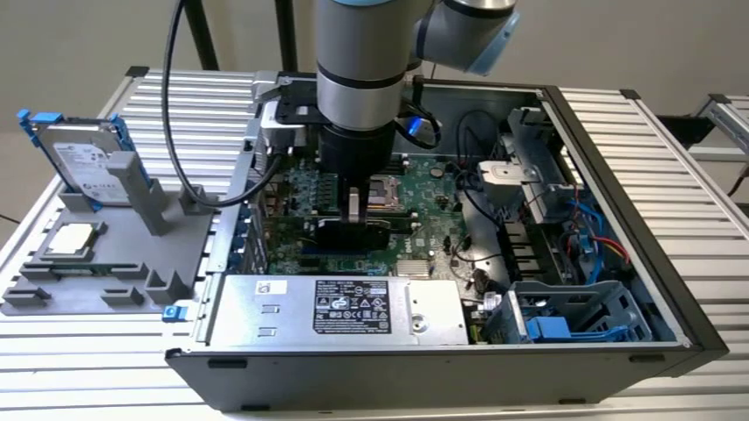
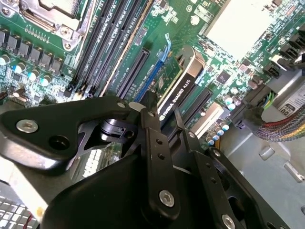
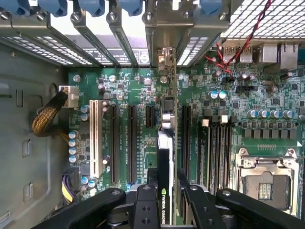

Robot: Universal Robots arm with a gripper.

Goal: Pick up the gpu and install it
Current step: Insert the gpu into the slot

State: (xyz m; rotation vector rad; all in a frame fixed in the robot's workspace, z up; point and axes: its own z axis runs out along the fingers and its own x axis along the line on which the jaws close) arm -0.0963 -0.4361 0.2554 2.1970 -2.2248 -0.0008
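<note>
The gpu stands on edge on the green motherboard inside the open computer case. In the first wrist view the gpu is edge-on, lined up with an expansion slot, and its silver bracket reaches the rear slot openings. Its black shroud with a label faces up in the second wrist view, gpu. My gripper comes straight down on the card and is shut on it, one finger on each face. The black fingers flank the card in both wrist views, gripper.
A silver power supply lies along the case's near side and a drive cage with blue parts sits at the exterior view's right. Outside on a grey fixture stand a hard drive with blue clips and a square processor chip. The processor socket lies beside the memory slots.
</note>
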